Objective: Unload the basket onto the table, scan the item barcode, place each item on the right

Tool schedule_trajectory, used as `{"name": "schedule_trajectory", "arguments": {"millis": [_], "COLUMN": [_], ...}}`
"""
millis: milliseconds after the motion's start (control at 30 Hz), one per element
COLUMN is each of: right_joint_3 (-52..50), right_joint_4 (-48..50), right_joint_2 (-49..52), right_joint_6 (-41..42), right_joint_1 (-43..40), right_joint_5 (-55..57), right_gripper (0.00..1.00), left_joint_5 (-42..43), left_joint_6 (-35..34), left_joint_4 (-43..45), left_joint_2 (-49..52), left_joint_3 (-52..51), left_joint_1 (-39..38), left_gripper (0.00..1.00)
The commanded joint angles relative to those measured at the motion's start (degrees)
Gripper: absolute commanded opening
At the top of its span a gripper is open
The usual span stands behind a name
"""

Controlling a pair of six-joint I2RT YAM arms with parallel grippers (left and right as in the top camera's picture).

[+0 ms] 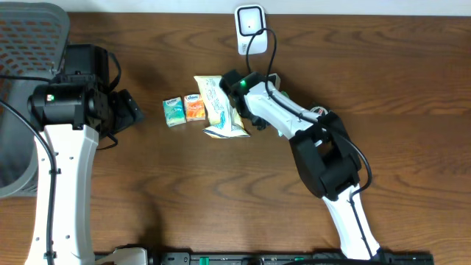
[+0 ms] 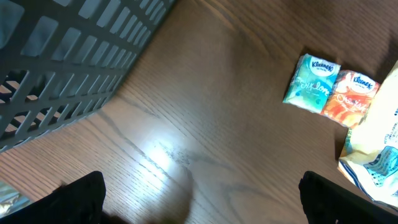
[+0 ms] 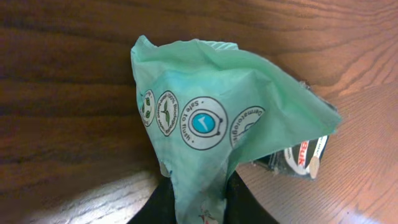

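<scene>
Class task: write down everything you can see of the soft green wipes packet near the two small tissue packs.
The wipes packet is a soft, crinkled plastic-film pouch. The wrist view shows a mint green face with a row of round printed badges, one reading "Safe to flush"; from overhead it is mostly hidden under the right gripper. It appears to be held just over the wooden table, to the right of the pale yellow-white packet. The right gripper pinches one edge, where the film bunches.
</scene>
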Motion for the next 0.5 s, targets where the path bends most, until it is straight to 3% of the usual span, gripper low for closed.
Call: {"name": "schedule_trajectory", "arguments": {"millis": [0, 67, 233, 467], "right_joint_3": [-1.01, -1.01, 1.20, 8.26], "right_joint_4": [-0.22, -0.87, -4.20, -9.99], "right_joint_2": [-1.27, -1.27, -1.29, -1.29], "right_joint_6": [1.20, 0.98, -0.94, -0.94], "right_joint_1": [1.75, 2.75, 3.48, 2.89], "right_joint_5": [-1.03, -1.01, 0.46, 2.01], "right_gripper": [0.32, 0.46, 0.69, 0.88], "left_joint_5": [-0.55, -0.55, -0.55, -0.55], "left_joint_6": [-0.52, -0.50, -0.52, -0.50], "left_joint_4": [-0.17, -0.17, -0.17, -0.17], "left_joint_2": [0.26, 0.26, 0.26, 0.26], "left_joint_3": [0.00, 0.00, 0.00, 0.00], "left_joint_1": [0.24, 0.24, 0.24, 0.24], "left_gripper": [0.98, 0.98, 0.98, 0.98]}}
